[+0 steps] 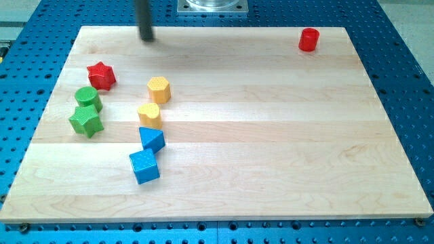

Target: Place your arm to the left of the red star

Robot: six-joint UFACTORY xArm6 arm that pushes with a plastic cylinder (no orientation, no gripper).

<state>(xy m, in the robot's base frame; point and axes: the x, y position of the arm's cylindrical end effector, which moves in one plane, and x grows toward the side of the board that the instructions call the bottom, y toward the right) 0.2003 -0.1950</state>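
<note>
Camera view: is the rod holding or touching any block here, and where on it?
Nothing is held. My tip stands apart from every block, toward the view's top and right of the red star.

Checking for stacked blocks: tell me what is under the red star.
Only the wooden board shows beneath the red star; its underside is covered. The green cylinder sits just below it in view.

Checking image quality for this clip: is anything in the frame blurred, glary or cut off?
Camera view: lighting is even and soft, with only faint shadows under the blocks; the red star and blue cube are sharp. The rod is slightly soft and cropped by the view's top; my tip sits up and to the view's right of the red star. The wooden board shows no strong glare.
</note>
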